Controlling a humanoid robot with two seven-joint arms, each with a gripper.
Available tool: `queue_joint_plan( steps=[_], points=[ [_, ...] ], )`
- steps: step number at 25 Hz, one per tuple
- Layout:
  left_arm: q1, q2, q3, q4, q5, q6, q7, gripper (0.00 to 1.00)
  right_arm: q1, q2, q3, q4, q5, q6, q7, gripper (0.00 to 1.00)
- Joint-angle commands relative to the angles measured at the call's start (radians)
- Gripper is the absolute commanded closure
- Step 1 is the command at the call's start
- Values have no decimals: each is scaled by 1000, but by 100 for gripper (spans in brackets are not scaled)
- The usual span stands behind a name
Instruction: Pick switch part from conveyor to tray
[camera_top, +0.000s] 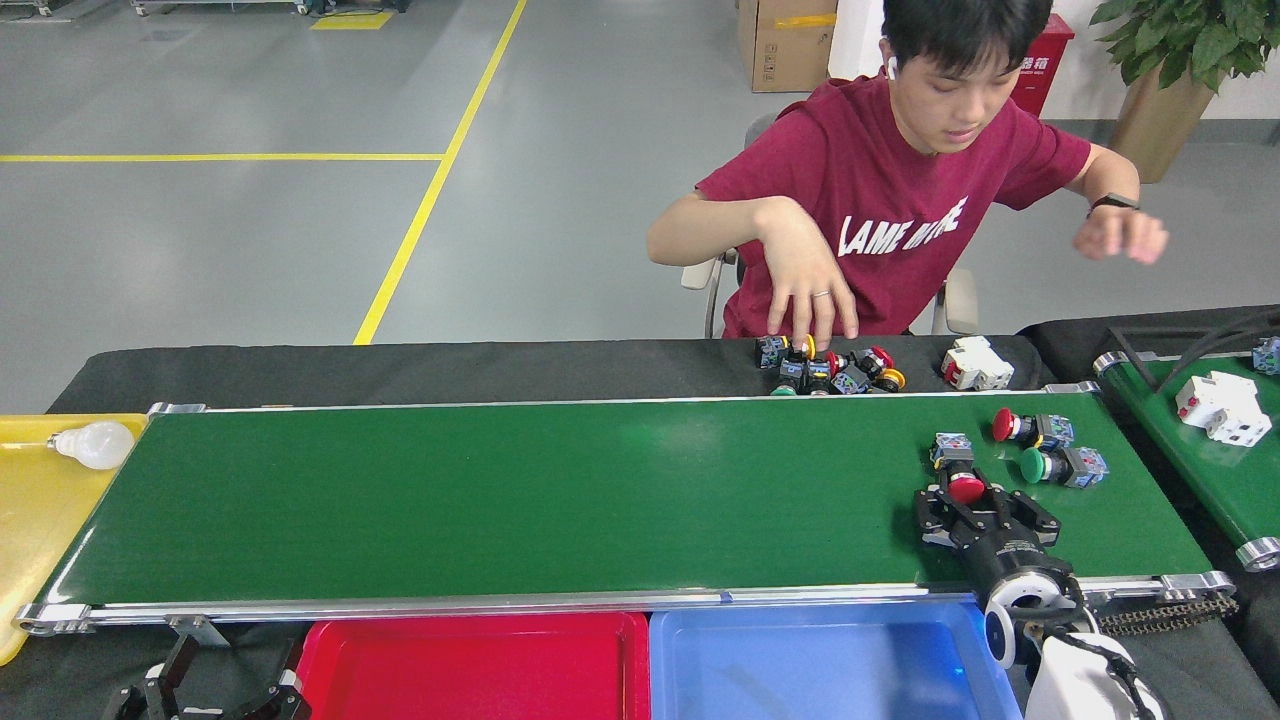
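Three switch parts lie at the right end of the conveyor. One with a red cap and a grey-blue body is nearest me; another red one and a green one lie just beyond it to the right. My right gripper rests low on the belt, open, its black fingers on either side of the nearest red cap. The red tray sits in front of the belt, left of centre. My left gripper shows partly at the bottom left edge, fingers spread, holding nothing.
A blue tray adjoins the red one. A yellow tray with a light bulb is at the far left. A person's hand touches a pile of switch parts behind the belt, near a white breaker. A second belt carries white parts.
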Motion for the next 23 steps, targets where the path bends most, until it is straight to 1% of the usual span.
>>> queue_joint_plan(
  steps=[1, 2, 3, 5, 6, 7, 9, 10, 12, 14, 16, 18, 20, 22, 23],
  points=[
    [-5, 12, 4, -9, -2, -1, 6, 0, -3, -11, -9, -29, -3, -22, -2, 97],
    [-3, 12, 4, -9, -2, -1, 6, 0, 7, -13, -9, -58, -3, -23, -2, 97],
    [-2, 12, 5, -9, 0, -1, 6, 0, 28, -20, -11, -117, -4, -30, 0, 97],
    [-2, 12, 5, -9, -2, -1, 6, 0, 92, -36, -7, -287, -30, -49, 7, 96],
    [-3, 12, 5, -9, 0, -1, 6, 0, 122, -36, -4, -356, -41, -57, 10, 96],
    [-3, 12, 5, -9, 0, -1, 6, 0, 171, -36, 6, -468, -45, -82, 16, 95],
    [-3, 12, 4, -9, 1, -1, 6, 0, 228, -31, 35, -591, -45, -146, 39, 94],
    [-3, 12, 4, -9, 1, -1, 6, 0, 243, -23, 63, -623, -44, -172, 52, 94],
    [-3, 12, 4, -9, 1, -1, 6, 0, 244, 6, 157, -640, -35, -197, 59, 93],
    [-2, 12, 4, -9, 1, -1, 6, 0, 243, 16, 242, -640, -26, -201, 62, 91],
    [-5, 10, 4, -9, 1, -1, 6, 0, 240, 27, 327, -629, -22, -198, 79, 87],
    [-8, 10, 4, -11, 1, -1, 6, 0, 240, 53, 414, -603, -21, -200, 105, 85],
    [-8, 10, 4, -11, 1, -1, 6, 0, 241, 72, 480, -595, -10, -195, 112, 84],
    [-8, 10, 4, -16, 1, -1, 6, 0, 247, 79, 520, -589, 10, -192, 112, 83],
    [-8, 10, 4, -16, 1, -1, 6, 0, 257, 79, 534, -584, 22, -192, 113, 80]
  ],
)
